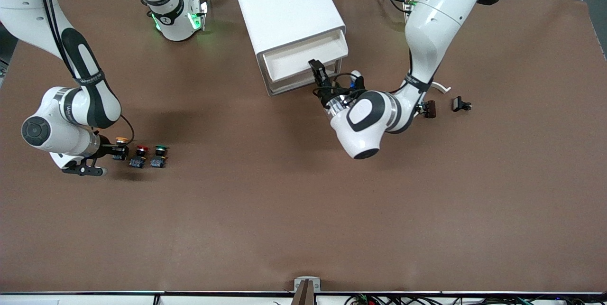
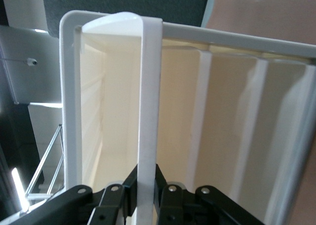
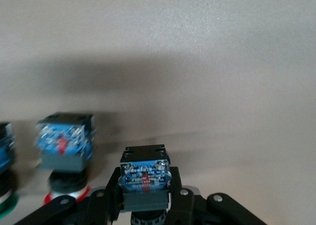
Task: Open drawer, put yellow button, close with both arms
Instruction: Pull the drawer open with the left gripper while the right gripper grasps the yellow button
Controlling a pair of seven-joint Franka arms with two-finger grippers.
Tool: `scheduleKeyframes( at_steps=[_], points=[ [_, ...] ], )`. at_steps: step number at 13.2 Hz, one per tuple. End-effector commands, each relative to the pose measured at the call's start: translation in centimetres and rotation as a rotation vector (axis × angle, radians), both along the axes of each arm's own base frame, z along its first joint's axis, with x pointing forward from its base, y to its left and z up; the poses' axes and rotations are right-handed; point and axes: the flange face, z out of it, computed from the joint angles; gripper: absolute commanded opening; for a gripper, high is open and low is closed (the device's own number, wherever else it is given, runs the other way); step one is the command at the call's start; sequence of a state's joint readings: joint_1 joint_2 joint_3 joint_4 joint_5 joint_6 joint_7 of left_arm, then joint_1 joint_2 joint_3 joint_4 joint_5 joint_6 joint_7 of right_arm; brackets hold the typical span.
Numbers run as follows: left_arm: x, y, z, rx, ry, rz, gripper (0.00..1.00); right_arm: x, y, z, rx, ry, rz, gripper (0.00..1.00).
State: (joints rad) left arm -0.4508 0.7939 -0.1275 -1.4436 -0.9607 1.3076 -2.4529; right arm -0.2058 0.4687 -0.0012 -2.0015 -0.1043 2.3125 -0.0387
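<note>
The white cabinet (image 1: 284, 1) stands near the robots' bases. Its top drawer (image 1: 294, 60) is pulled partly out and shows nothing inside. My left gripper (image 1: 317, 70) is shut on the drawer's front wall (image 2: 149, 86), and its fingers (image 2: 129, 185) pinch the thin white wall from both sides. Toward the right arm's end of the table, my right gripper (image 1: 116, 152) is shut on the yellow button (image 1: 121, 143), clamping its blue base block (image 3: 145, 178). The red-capped button (image 1: 140, 155) and the green-capped button (image 1: 160, 155) stand in a row beside it.
A dark brown clip-like part (image 1: 430, 108), a small black part (image 1: 461, 104) and a white curved piece (image 1: 441, 87) lie toward the left arm's end of the table. The red-capped button (image 3: 65, 146) is close beside the right gripper's fingers.
</note>
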Motion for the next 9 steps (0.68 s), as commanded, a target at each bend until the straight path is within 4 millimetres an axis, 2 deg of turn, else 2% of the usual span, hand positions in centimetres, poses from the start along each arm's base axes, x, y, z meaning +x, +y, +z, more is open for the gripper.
scheduleKeyframes(
  at_steps=[1,3,6,7,8,9],
  points=[
    [2.4,2.3,-0.7,0.027,-0.048,0.036,0.00,-0.7,2.1,5.4,-0.005,0.033,0.009,0.32],
    [4.1,3.2,0.3,0.021,-0.084,0.064,0.02,-1.2,4.0,9.0,-0.021,0.066,-0.027,0.32],
    [6.3,4.6,0.9,0.007,-0.138,0.119,0.22,-2.1,9.6,15.4,-0.071,0.142,-0.103,0.32],
    [6.6,4.7,1.1,-0.006,-0.160,0.125,0.47,-2.5,11.7,17.5,-0.090,0.174,-0.127,0.32],
    [7.2,5.2,1.4,-0.016,-0.180,0.130,0.90,-2.9,14.3,19.8,-0.084,0.211,-0.168,0.32],
    [7.9,5.7,1.9,-0.020,-0.204,0.137,1.00,-3.3,16.0,21.6,-0.081,0.251,-0.207,0.32]
  ],
)
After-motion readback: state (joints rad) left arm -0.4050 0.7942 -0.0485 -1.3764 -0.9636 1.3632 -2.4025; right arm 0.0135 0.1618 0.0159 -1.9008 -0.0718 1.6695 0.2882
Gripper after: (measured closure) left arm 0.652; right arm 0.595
